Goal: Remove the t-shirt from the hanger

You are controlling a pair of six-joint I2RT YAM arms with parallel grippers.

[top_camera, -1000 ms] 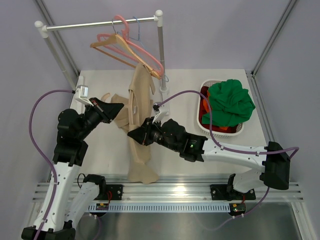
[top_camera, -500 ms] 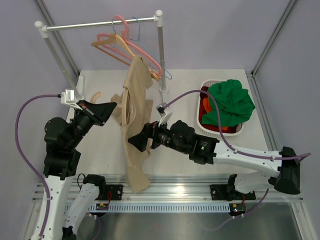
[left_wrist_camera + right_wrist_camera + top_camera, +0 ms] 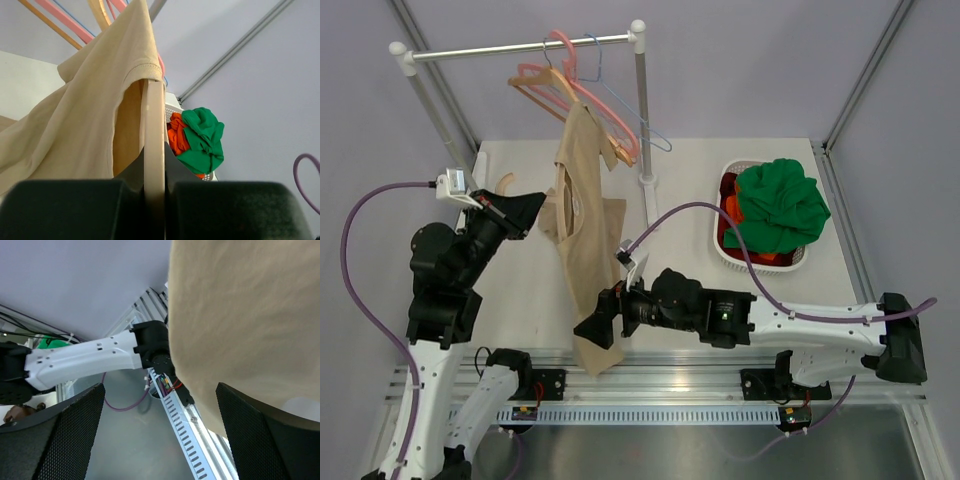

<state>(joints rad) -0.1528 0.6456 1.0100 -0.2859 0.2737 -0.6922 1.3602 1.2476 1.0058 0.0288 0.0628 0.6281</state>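
Note:
The beige t-shirt [image 3: 585, 250] hangs long and limp from the pale tan wooden hanger [image 3: 154, 135], whose arm runs up inside the neck opening. The hanger's hook [image 3: 506, 183] sticks out to the left of my left gripper [image 3: 528, 212]. That gripper [image 3: 155, 175] is shut on the hanger's neck and holds it above the table. My right gripper [image 3: 592, 328] stands open low down beside the shirt's bottom part. In the right wrist view the t-shirt [image 3: 240, 315] fills the upper right, and nothing is clamped between the wide jaws [image 3: 160, 440].
A clothes rail [image 3: 520, 47] at the back carries pink hangers [image 3: 590, 90] and an orange-brown wooden one. Its right post [image 3: 642, 110] stands just right of the shirt. A white basket [image 3: 728, 255] at the right holds a green garment [image 3: 780, 205] and red cloth.
My right gripper has opened, let go of the t-shirt and dropped back toward the near edge. The left gripper has lifted the hanger, and the shirt now hangs straighter and further left.

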